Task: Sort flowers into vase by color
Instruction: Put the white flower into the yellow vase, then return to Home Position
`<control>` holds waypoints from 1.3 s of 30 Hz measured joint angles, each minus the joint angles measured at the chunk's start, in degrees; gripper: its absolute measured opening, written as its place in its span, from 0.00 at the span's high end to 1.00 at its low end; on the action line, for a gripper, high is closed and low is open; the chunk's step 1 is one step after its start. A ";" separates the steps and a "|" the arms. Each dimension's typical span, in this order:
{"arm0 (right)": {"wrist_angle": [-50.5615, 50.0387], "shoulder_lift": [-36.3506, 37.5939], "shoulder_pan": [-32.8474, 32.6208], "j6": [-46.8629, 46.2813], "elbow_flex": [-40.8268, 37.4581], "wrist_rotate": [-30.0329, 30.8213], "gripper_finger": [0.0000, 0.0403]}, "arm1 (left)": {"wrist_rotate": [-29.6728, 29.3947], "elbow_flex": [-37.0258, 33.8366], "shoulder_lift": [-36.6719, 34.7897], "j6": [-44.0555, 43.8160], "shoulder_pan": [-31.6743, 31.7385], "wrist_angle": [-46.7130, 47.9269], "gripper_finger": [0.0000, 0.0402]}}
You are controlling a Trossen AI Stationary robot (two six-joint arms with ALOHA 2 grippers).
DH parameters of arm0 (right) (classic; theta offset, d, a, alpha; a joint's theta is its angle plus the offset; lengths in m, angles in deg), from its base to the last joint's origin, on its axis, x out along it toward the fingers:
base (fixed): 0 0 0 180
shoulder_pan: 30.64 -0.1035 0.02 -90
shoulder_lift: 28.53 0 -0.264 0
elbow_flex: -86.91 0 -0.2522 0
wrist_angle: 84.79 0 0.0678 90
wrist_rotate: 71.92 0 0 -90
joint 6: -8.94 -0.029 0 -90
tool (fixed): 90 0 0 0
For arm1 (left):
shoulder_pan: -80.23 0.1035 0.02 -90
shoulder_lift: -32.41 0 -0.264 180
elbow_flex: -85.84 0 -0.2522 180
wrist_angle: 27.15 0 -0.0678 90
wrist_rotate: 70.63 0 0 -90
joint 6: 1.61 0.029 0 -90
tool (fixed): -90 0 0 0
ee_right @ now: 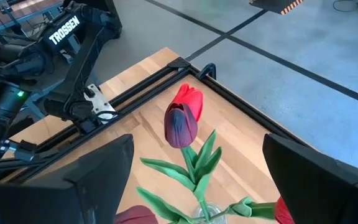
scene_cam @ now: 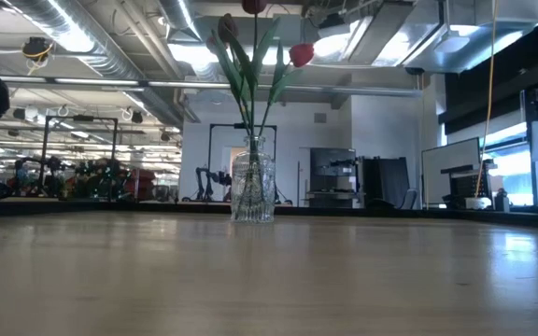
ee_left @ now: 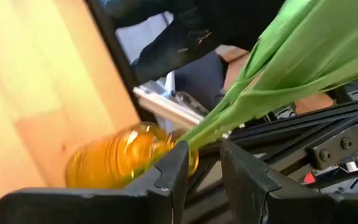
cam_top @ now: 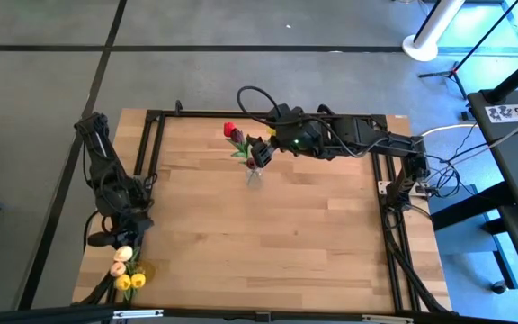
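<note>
A clear glass vase (scene_cam: 252,187) stands at the table's far middle and holds red and dark maroon tulips (ee_right: 183,118) upright on green stems. My right gripper (ee_right: 197,140) hovers over it, open wide, one finger on either side of the flower heads. At the near left corner an amber vase (ee_left: 117,163) holds yellow and cream tulips (cam_top: 126,272); their green stems and leaves (ee_left: 278,62) enter its mouth. My left gripper (ee_left: 204,148) is partly open just beside that mouth. My left gripper has one fingertip (ee_left: 180,155) right at the amber vase's mouth (ee_left: 190,149), below the green stems; I cannot tell whether it touches the vase or the stems.
A black metal frame (cam_top: 156,135) runs along the table's left, far and right edges. The right arm (cam_top: 349,135) stretches over the far right part of the wood. The wide middle and near right of the tabletop (cam_top: 295,234) is bare wood.
</note>
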 joint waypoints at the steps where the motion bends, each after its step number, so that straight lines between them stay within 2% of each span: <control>1: 0.00 0.00 0.01 0.01 0.00 -0.01 0.12 | 0.15 0.55 0.00 -0.69 0.00 1.56 0.78; 4: 0.04 0.00 0.01 0.06 0.00 -0.01 0.12 | -1.77 3.13 0.00 -0.67 0.00 8.27 0.78; 7: 0.49 0.00 0.01 0.25 0.00 -0.02 0.12 | -8.27 6.73 0.00 3.99 0.00 12.08 0.78; 12: 2.41 0.02 0.01 -0.07 0.00 -0.02 0.12 | -29.38 10.71 -0.02 18.43 0.02 9.32 0.78; 15: 6.22 0.02 0.01 1.32 -0.01 -0.16 0.16 | -36.55 10.99 -0.02 26.26 0.81 6.64 0.78; 19: 8.39 0.06 -0.81 3.09 0.00 -0.59 0.29 | -37.98 10.26 0.26 34.39 4.92 -1.85 0.84; 23: 9.08 0.07 -1.84 7.47 0.00 0.25 0.47 | -38.12 8.28 0.73 38.96 11.82 -10.61 0.93; 26: 10.55 0.08 -1.96 10.75 -0.04 -5.23 0.65 | -38.13 6.51 1.79 41.11 17.64 -14.18 0.98; 30: 13.01 0.22 -2.22 11.71 -3.16 -13.15 0.91 | -37.08 4.83 1.99 41.22 24.06 -16.73 0.99; 31: 14.28 0.25 -2.62 12.00 -4.14 -14.69 0.95 | -37.00 4.51 1.82 41.24 25.16 -17.27 0.98; 35: 17.53 1.76 -4.94 13.43 -7.43 -16.80 0.95 | -36.74 4.43 1.16 41.22 27.80 -17.40 0.99; 39: 17.47 5.26 -7.08 15.35 -11.99 -15.40 0.98 | -39.35 4.41 0.99 41.06 28.41 -17.28 0.99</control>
